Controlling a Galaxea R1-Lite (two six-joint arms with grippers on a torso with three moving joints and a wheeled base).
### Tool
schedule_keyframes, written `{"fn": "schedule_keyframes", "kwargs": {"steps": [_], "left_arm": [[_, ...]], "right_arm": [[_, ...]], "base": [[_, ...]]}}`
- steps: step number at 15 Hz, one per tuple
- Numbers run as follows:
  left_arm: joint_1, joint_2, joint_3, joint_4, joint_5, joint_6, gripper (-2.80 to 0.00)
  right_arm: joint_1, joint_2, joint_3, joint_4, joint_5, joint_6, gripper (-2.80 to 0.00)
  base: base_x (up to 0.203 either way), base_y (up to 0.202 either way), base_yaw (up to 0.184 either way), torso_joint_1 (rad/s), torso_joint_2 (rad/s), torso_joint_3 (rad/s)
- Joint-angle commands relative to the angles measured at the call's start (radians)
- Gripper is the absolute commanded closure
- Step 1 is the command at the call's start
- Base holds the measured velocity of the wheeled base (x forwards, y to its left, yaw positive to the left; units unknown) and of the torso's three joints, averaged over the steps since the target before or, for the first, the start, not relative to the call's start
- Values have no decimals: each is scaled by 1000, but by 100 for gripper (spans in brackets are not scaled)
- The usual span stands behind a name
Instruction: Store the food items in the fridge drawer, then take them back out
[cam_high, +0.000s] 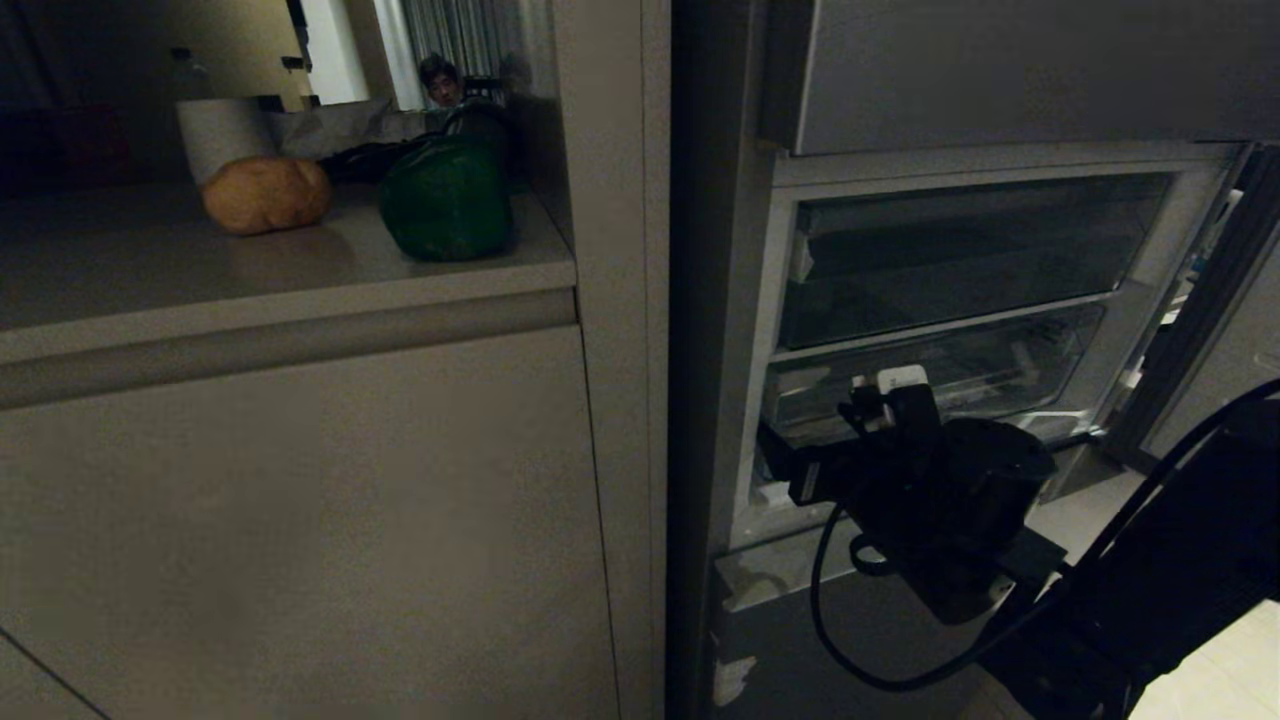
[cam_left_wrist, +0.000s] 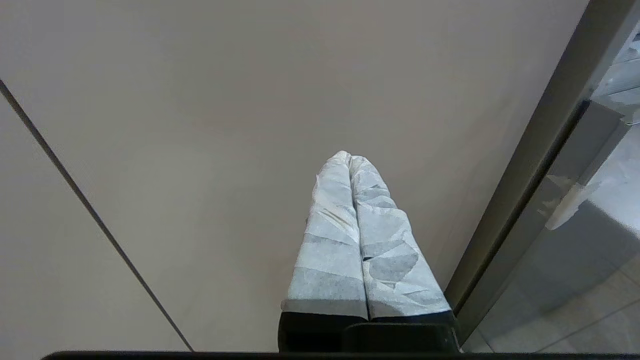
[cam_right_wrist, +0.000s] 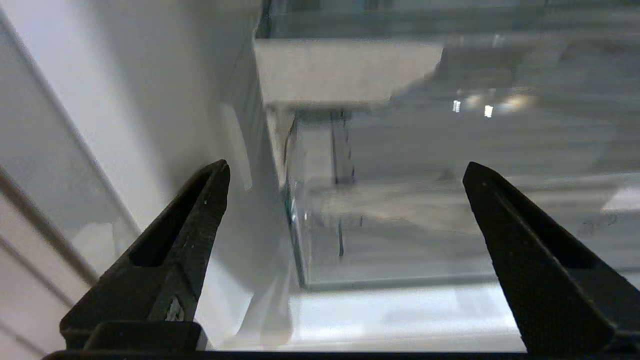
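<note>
Fridge drawer (cam_high: 930, 390): see-through bin, low in open fridge, no contents discernible. Right gripper (cam_right_wrist: 345, 172): just before drawer front, jaws spread wide, holding nothing. Left gripper (cam_left_wrist: 350, 156): parked beside cabinet panel (cam_left_wrist: 210, 125), fingers pressed together, nothing held. Potato (cam_high: 266, 194): on counter (cam_high: 250, 290), beside green pepper (cam_high: 446, 200).

Clear drawer front (cam_right_wrist: 450, 210) before hand (cam_right_wrist: 345, 200)

head: down at fridge drawer (cam_high: 940, 390) | right wrist: close on it

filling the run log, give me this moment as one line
right gripper: open, empty, at clear plastic fridge drawer | left gripper: shut, parked by cabinet | tan-brown potato: on counter
</note>
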Motion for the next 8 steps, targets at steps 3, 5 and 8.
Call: {"fn": "schedule_keyframes", "kwargs": {"steps": [3, 5, 8], "left_arm": [[0, 1, 0, 0, 0, 0, 0], [0, 1, 0, 0, -1, -1, 0], [0, 1, 0, 0, 1, -1, 0]], "right_arm": [[-22, 19, -28, -7, 0, -2, -280], [-23, 20, -28, -7, 1, -2, -280], [-25, 25, -29, -9, 9, -2, -280]], "base": [[0, 0, 0, 0, 0, 0], [0, 0, 0, 0, 0, 0], [0, 0, 0, 0, 0, 0]]}}
